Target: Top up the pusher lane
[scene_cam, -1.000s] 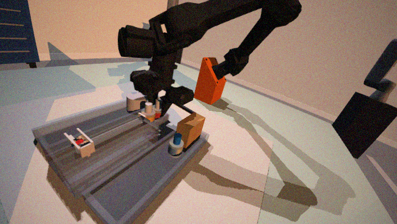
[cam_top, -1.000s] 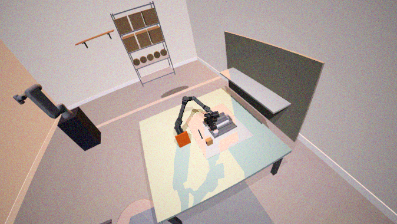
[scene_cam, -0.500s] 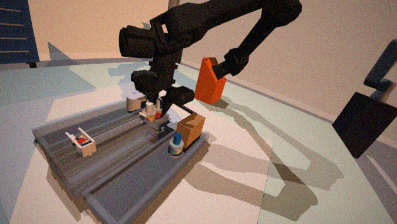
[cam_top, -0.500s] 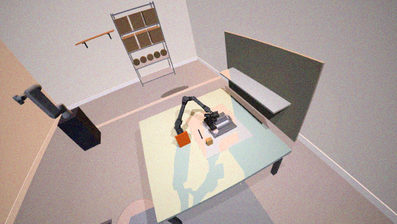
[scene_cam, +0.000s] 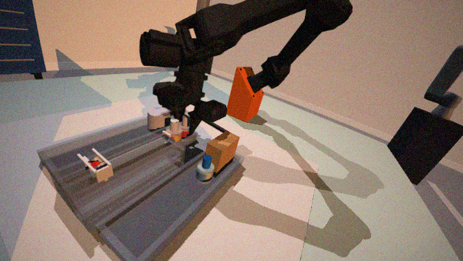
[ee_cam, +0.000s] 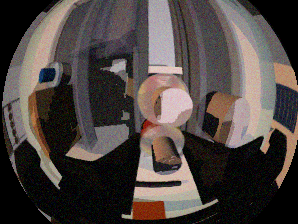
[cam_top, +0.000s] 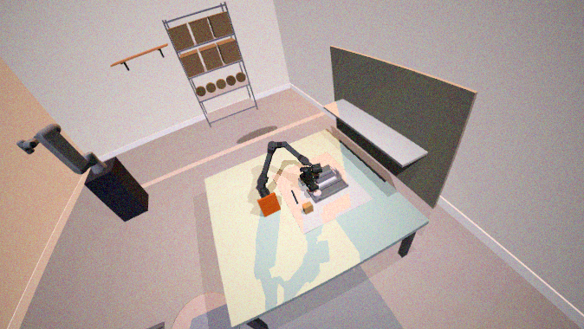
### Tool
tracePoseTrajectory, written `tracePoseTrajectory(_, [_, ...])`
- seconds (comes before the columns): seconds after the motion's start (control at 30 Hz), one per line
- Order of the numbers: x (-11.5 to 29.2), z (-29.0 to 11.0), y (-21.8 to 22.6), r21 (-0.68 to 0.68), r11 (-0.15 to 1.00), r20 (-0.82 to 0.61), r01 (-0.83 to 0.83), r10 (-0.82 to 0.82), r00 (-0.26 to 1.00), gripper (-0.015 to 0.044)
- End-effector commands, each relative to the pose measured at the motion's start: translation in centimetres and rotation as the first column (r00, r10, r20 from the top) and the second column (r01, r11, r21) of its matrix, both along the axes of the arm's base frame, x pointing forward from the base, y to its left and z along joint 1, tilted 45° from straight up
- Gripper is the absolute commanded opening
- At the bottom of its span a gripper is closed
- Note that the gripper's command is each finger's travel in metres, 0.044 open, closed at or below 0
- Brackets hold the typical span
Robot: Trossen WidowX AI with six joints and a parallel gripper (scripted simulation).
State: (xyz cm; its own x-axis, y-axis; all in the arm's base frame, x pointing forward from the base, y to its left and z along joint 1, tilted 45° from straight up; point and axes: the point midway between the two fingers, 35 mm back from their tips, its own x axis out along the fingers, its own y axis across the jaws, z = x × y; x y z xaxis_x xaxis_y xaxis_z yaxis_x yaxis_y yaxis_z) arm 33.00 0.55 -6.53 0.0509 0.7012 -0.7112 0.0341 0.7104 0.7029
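My gripper is shut on a small jar with a pale cap and an orange band. It holds the jar upright at the near end of a lane in the grey lane tray. Something red shows right beside the held jar, and I cannot tell what it is. At the far end of the tray sits a tan carriage with two white rails and a red piece inside. In the wrist view the pale lane floor runs straight ahead of the jar.
A wider tan jar with a pale lid stands just behind the gripper. A blue-capped jar and a tan box stand at the tray's corner. An orange block holds the arm's base.
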Motion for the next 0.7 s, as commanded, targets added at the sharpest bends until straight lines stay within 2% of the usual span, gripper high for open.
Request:
tracePoseTrajectory(0.0, [-0.08, 0.0, 0.0, 0.002, 1.0, 0.003, -0.002, 0.002, 1.0, 0.0])
tracePoseTrajectory(0.17, [-0.08, 0.0, 0.0, 0.002, 1.0, 0.003, -0.002, 0.002, 1.0, 0.0])
tracePoseTrajectory(0.53, [-0.02, -0.01, 0.0, 0.002, 1.0, 0.003, -0.002, 0.002, 1.0, 0.0283])
tracePoseTrajectory(0.67, [-0.02, 0.16, -0.19, 0.002, 1.0, 0.003, -0.002, 0.002, 1.0, 0.0283])
